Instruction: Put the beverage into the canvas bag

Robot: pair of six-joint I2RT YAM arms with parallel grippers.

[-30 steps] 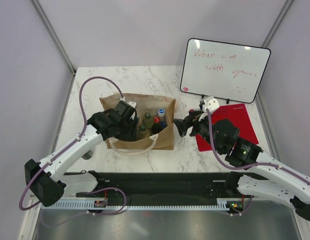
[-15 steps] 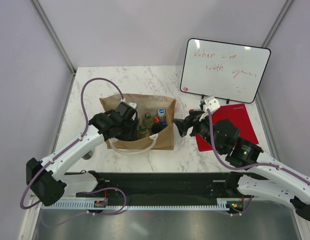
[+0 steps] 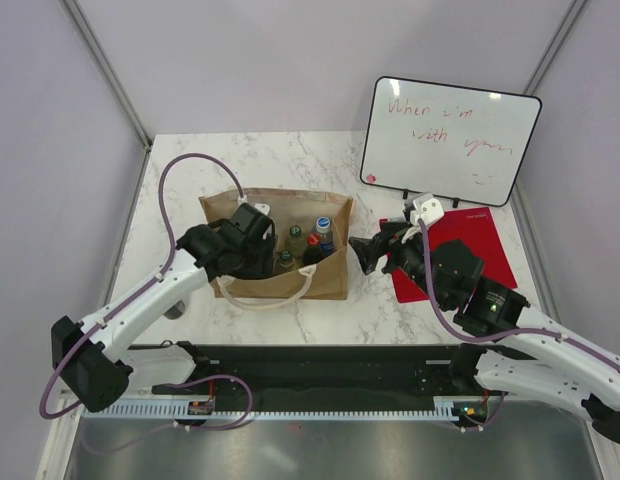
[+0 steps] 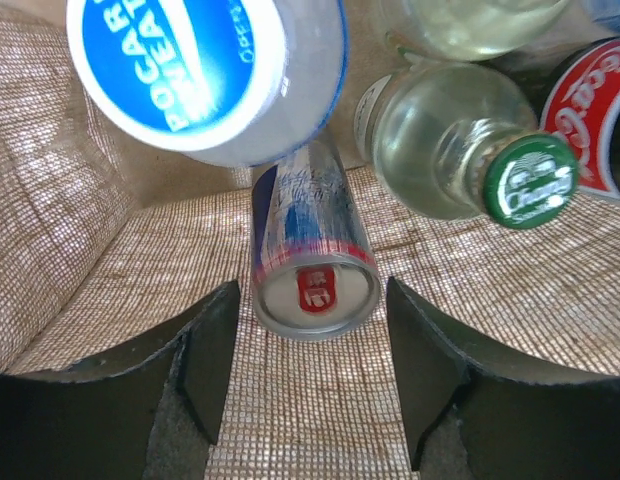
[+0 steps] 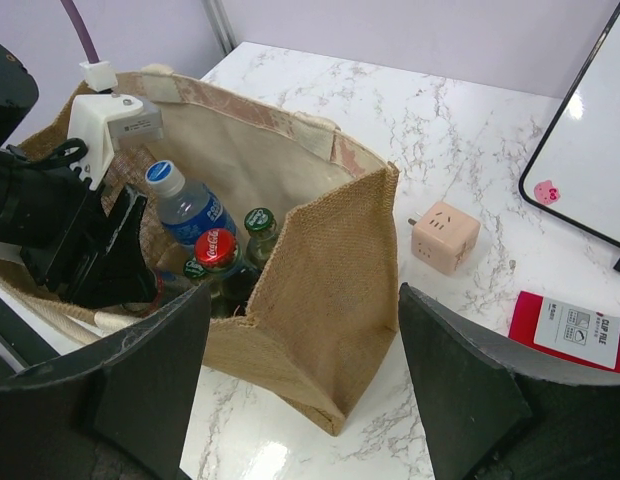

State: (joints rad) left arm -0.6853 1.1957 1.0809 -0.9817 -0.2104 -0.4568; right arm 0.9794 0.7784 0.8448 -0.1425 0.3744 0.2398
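Note:
The tan canvas bag (image 3: pixel 325 285) stands open on the marble table. My left gripper (image 3: pixel 262 260) reaches into it from above. In the left wrist view the gripper (image 4: pixel 312 385) is open, and a silver can (image 4: pixel 312 250) stands on the bag floor with its near end between the fingertips, untouched by either. Beside it are a blue-labelled bottle (image 4: pixel 215 70), a green-capped clear bottle (image 4: pixel 460 150) and a red-capped cola bottle (image 4: pixel 590 110). My right gripper (image 3: pixel 365 254) is open and empty, hovering just off the bag's right end (image 5: pixel 330 290).
A pink cube adapter (image 5: pixel 445 237) sits on the table right of the bag. A red booklet (image 3: pixel 470 250) lies under my right arm. A whiteboard (image 3: pixel 450 140) stands at the back right. White bag handles (image 3: pixel 270 298) hang over the front side.
My left gripper has shifted only slightly inside the bag. My right arm has barely moved.

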